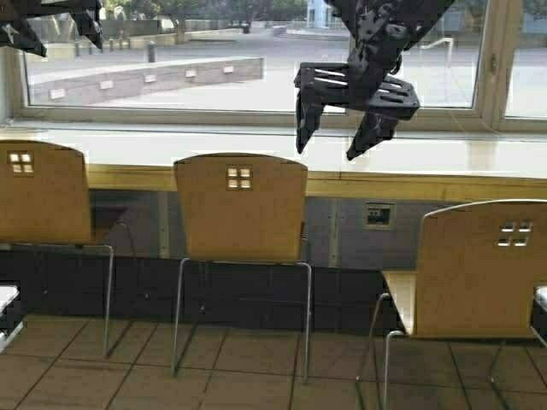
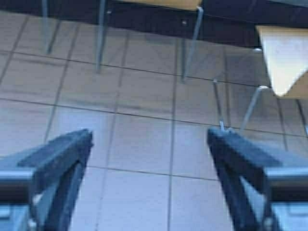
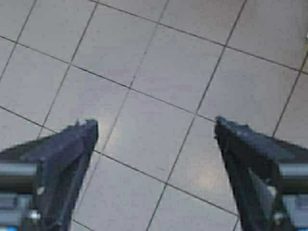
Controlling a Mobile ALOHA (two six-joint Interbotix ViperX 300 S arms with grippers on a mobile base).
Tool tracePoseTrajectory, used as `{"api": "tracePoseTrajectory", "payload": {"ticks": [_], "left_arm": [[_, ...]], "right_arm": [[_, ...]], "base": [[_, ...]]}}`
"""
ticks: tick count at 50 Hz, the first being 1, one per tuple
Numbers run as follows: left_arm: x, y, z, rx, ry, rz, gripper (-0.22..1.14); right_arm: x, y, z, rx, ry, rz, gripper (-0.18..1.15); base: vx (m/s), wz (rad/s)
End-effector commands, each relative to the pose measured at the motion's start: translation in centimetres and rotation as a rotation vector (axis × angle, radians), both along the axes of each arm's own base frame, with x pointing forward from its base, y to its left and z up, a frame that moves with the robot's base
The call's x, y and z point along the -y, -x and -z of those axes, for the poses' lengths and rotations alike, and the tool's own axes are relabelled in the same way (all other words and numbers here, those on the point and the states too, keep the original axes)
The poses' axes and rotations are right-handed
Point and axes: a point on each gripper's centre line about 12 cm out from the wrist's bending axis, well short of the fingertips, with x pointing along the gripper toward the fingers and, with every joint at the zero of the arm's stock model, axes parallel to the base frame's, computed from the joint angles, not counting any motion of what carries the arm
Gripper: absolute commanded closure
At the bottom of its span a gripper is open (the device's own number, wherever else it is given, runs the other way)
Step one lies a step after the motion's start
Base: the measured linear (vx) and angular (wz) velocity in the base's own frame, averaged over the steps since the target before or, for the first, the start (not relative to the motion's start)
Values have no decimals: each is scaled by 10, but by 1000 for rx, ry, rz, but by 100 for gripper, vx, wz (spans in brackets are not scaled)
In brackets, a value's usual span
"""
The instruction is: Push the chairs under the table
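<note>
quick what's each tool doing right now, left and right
Left tool: open, holding nothing, over the floor tiles.
Right tool: open, holding nothing.

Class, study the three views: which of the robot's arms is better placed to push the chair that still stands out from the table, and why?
Probably the right. The right chair stands out from the table, on the robot's right. The right gripper, open, hangs nearer it; the left gripper is open, far left.

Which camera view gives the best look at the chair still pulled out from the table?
The high view: the pulled-out chair shows backrest, seat and legs, standing nearer than its neighbours at the table. The left wrist view catches only its seat corner and legs; the right wrist view shows only floor tiles.
</note>
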Motion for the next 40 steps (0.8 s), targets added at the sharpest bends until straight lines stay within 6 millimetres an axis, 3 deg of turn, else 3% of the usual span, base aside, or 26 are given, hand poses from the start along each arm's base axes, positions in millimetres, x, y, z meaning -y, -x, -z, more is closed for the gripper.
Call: {"api": "tracePoseTrajectory", "payload": {"ticks": [1,21,40], "left_arm": [[1,-4,-6,20,-1,3,-9],[2,-7,3,-11,0,0,-9],[3,-11,9,-42,52,-28,-9]], "right_arm": [[-4,-9,-5,19,-13,6,-7],[-3,-7,1,4,-29,28,-7],[27,-22,-6,-12,-89,168,-7]], "base": [[-6,-33],[-2,-33],[8,-23]]}}
